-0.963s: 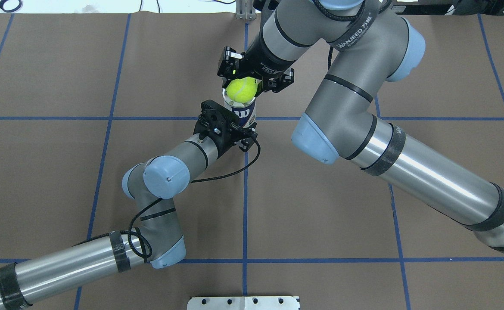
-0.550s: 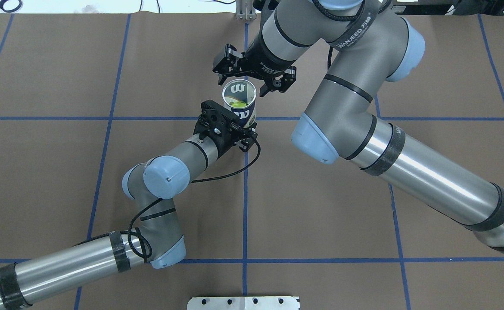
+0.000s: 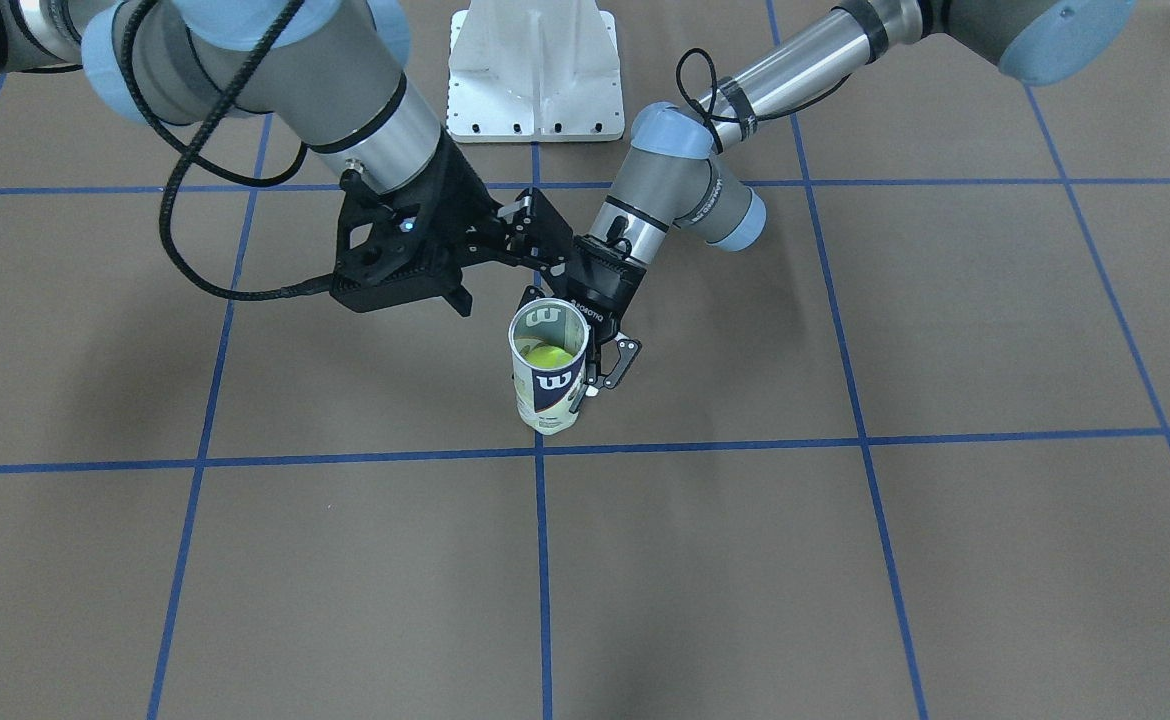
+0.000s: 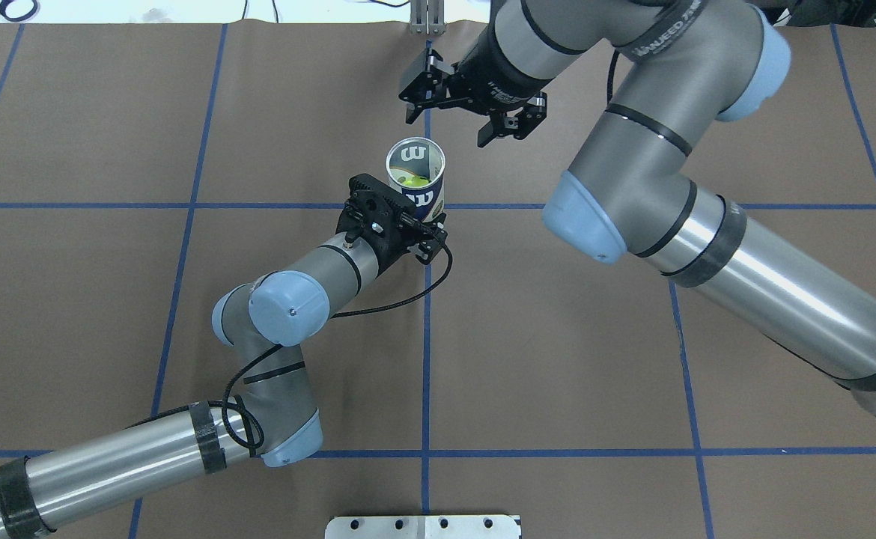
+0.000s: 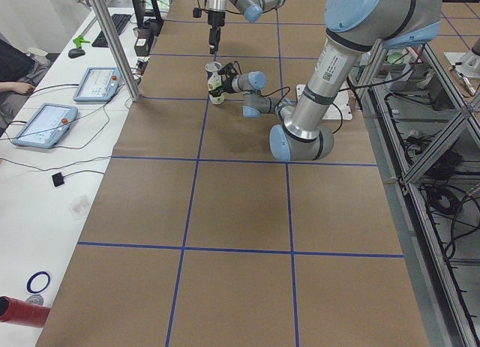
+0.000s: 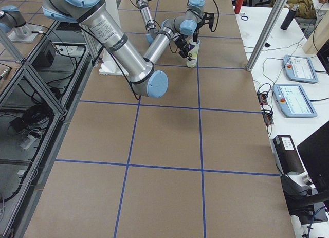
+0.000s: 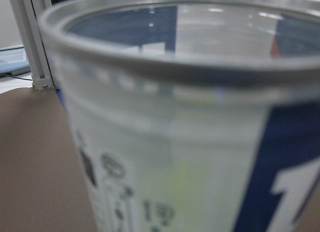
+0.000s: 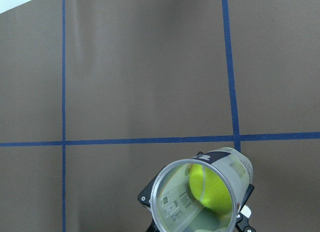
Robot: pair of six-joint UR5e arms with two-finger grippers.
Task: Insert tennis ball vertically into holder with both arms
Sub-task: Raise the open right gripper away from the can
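Front-facing view: the holder [image 3: 548, 385] stands upright on the table [image 3: 845, 560], open end up. The tennis ball [image 3: 551, 357] lies low inside it. The left gripper [image 3: 593, 365] is clamped on the holder wall.

Overhead view: the right gripper [image 4: 448, 127], jaws apart, hangs just beyond the holder's far side, not touching it.

Brown tabletop [image 4: 558, 337] crossed by blue tape lines [image 4: 425, 359]. A white bolted plate [image 3: 533, 70] sits at 12 o'clock in the front-facing view. In the left view, one tablet [image 5: 98, 83] lies at 10 o'clock, a second tablet [image 5: 43, 124] at 9, and a red tube [image 5: 19, 311] and a blue ring [image 5: 38, 281] at 8.
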